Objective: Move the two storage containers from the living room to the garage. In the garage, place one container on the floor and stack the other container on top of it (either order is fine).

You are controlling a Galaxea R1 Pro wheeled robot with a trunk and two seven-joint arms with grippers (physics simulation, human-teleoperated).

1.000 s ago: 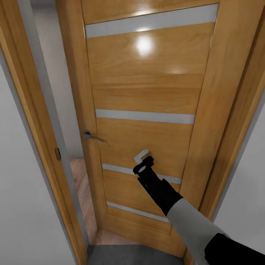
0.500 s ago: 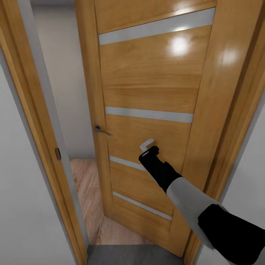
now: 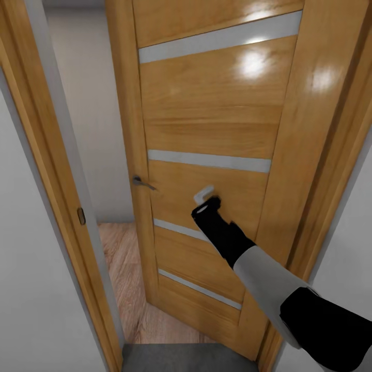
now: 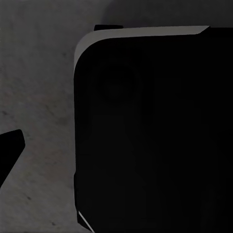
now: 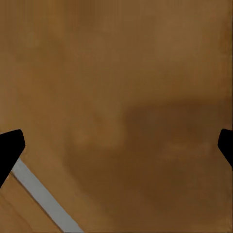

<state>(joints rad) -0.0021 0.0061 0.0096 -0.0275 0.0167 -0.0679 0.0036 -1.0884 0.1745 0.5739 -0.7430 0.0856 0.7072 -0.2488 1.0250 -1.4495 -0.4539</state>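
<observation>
dark grey concrete floor (image 3: pixel 170 359) at the near threshold; robot in transit, neither of the 2 storage containers to report here. right gripper (image 3: pixel 204 199) is up at the wooden door (image 3: pixel 206 119), fingertips spread wide apart in the right wrist view with bare panel and 1 pale inlay strip (image 5: pixel 41 199) between them, gripping nothing. contact with the panel cannot be confirmed. left gripper: jaw state cannot tell. door handle (image 3: pixel 140 182) sits off to the jaws' side, untouched. beyond, light wood flooring (image 3: pixel 121 268) through the gap. judged step: opening the door. next: push wider, then drive through.
</observation>
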